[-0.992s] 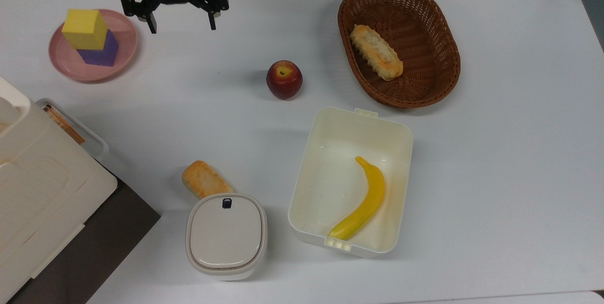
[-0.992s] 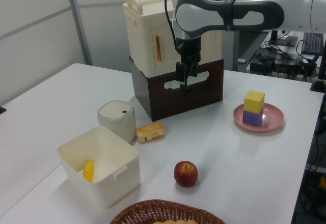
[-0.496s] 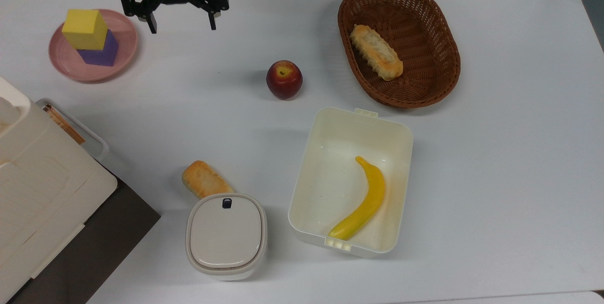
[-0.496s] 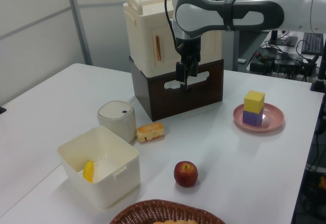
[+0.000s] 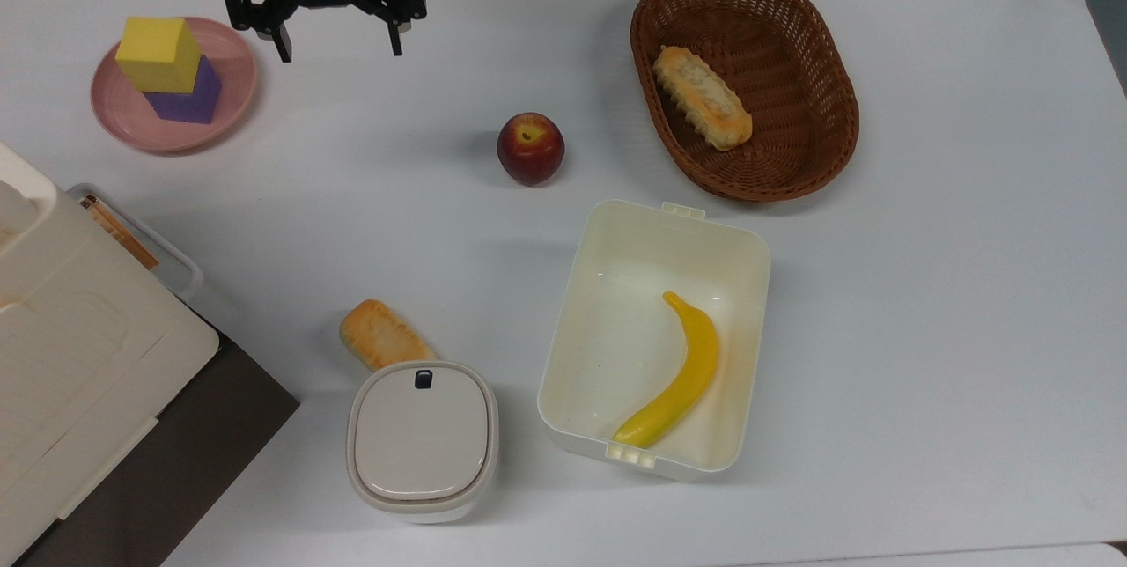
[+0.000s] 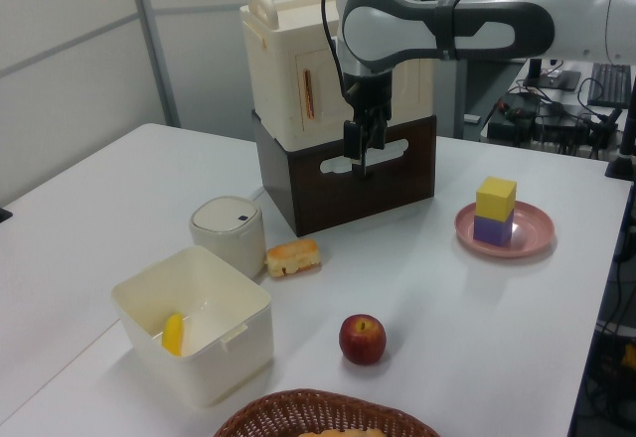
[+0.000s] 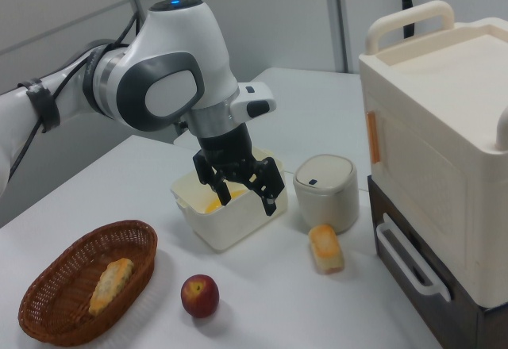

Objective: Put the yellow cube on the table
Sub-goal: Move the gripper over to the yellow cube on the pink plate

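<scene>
The yellow cube [image 5: 158,52] sits on top of a purple cube [image 5: 189,97], both on a round pink plate [image 5: 132,125] at the top view's far left. In the left view the yellow cube [image 6: 495,199] stands at the right, on the plate [image 6: 530,237]. My gripper [image 5: 341,49] hangs open and empty above the white table [image 5: 924,285], to the right of the plate in the top view and apart from it. It shows in the left view [image 6: 361,156] in front of the brown box. In the right view the gripper [image 7: 248,202] has its fingers spread.
A red apple [image 5: 530,148] lies mid-table. A brown wicker basket [image 5: 841,83] holds a bread roll [image 5: 702,97]. A white open box [image 5: 563,329] holds a banana [image 5: 682,373]. A lidded white canister [image 5: 423,439], another roll [image 5: 379,334] and a tall cream case [image 5: 70,347] stand at the left.
</scene>
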`<state>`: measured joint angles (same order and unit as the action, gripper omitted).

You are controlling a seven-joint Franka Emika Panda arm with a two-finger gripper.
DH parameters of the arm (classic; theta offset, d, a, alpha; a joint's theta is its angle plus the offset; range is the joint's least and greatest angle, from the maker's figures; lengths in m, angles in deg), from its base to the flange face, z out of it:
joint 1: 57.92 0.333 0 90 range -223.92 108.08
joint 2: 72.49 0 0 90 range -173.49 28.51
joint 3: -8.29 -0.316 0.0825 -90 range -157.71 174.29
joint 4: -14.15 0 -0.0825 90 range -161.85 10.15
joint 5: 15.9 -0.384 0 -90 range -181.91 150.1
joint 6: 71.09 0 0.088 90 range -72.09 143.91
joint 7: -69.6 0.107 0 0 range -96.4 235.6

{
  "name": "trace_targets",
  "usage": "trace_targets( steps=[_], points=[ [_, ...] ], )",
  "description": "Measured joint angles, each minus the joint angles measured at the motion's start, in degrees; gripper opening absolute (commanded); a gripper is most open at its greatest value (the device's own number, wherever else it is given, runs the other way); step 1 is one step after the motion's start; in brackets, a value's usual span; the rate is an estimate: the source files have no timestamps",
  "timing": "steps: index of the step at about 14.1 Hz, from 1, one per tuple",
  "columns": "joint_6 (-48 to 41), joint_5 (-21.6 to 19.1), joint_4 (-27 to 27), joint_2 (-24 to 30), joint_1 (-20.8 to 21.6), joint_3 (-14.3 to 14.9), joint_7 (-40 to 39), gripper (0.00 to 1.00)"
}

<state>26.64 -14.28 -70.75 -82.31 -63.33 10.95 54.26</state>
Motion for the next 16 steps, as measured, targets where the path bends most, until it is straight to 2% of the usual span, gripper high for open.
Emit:
trace_targets(
  steps=[12, 16],
  points=[
    [-0.7, 0.1, 0.0, 0.1, 0.0, -0.1, 0.1, 1.0],
    [-2.3, 2.0, 0.0, 0.1, -2.0, 0.9, 0.1, 1.0]
  ],
)
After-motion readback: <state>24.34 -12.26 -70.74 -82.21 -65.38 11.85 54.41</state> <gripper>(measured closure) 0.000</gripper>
